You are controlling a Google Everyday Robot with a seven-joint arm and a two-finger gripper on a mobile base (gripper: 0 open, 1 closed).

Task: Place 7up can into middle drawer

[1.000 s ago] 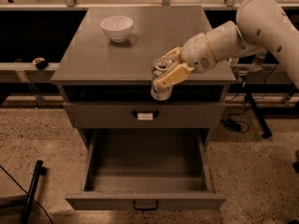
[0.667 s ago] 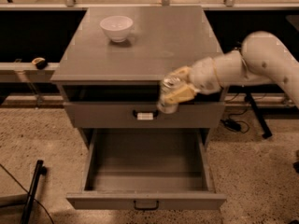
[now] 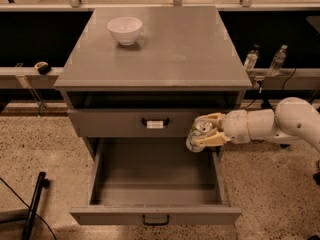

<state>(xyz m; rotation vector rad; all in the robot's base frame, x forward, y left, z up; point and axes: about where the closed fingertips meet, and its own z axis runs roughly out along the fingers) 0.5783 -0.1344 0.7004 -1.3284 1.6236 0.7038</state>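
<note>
A grey cabinet [image 3: 180,54] stands on a speckled terrazzo floor [image 3: 35,154] in warm, dim light. Behind it, a pale ledge [image 3: 20,77] crosses dark panels [image 3: 30,34], bearing two clear plastic bottles [image 3: 251,60] [image 3: 278,59].

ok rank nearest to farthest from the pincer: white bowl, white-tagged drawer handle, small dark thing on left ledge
Pincer holds silvery-green metal can by right wall of open grey drawer.
1. White-tagged dark drawer handle, just left.
2. White round bowl, cabinet top, back left.
3. Small dark object, far-left ledge.
</note>
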